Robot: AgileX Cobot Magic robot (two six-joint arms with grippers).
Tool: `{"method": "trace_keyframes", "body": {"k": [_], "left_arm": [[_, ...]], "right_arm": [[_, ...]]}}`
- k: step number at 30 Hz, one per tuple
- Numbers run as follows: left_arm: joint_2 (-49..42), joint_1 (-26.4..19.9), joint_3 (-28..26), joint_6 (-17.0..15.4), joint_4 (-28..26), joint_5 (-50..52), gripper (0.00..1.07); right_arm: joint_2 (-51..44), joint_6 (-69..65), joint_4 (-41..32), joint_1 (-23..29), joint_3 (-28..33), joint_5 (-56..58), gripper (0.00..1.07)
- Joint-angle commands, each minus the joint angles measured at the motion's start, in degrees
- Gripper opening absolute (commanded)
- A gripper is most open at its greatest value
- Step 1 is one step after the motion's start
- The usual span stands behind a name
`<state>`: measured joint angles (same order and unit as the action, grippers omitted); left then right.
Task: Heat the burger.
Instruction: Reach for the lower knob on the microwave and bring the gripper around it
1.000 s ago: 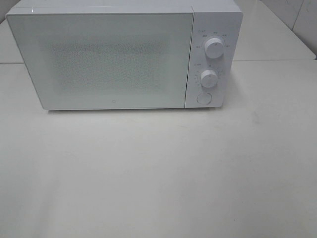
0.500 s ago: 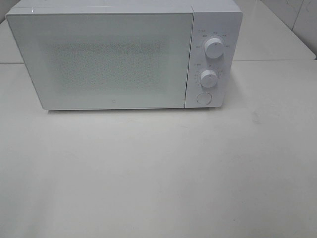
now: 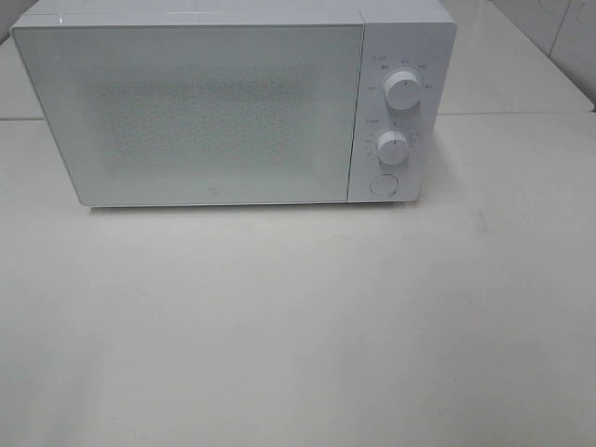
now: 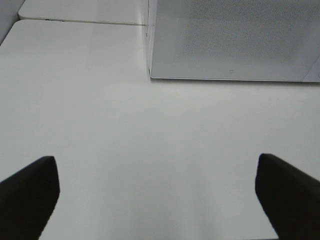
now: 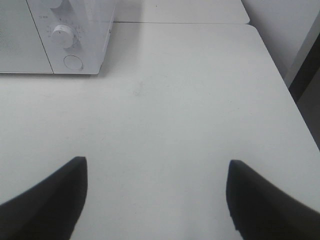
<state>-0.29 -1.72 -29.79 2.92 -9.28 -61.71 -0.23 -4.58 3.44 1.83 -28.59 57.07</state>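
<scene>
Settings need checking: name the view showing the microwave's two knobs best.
The exterior high view: the upper knob and lower knob both face the camera. The right wrist view shows the lower knob whole, the upper cut off. The left wrist view shows only the door.

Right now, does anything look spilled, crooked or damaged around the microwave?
Nothing stands out: the closed microwave sits upright on the table, with no spills or damage. The only oddity is that the burger shows in no view.

Burger unseen, white microwave (image 3: 406, 42) — door (image 3: 200, 112) shut
</scene>
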Motion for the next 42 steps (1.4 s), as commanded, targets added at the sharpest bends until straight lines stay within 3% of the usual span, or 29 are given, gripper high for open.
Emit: {"method": "trace_keyframes", "body": {"k": [1,23,31,42], "left_arm": [[-1.3,-0.2,0.1,0.0,-0.4,0.3,1.01],[-1.3,-0.2,0.1,0.0,-0.4,0.3,1.0],[-1.3,-0.2,0.1,0.0,-0.4,0.3,1.0],[-1.3,-0.2,0.1,0.0,-0.4,0.3,1.0]], "right_arm": [[-1.5,-0.2,0.3,-0.4,0.0,-0.1,0.74],[-0.8,-0.2,-0.1,-0.4,-0.9,-1.0,0.74],[6.2,-0.3,-2.9,-0.4,-1.6,-14.3,0.74],[12.5,-0.3,-2.9,-0.3,0.6,-23.3,0.74]]}}
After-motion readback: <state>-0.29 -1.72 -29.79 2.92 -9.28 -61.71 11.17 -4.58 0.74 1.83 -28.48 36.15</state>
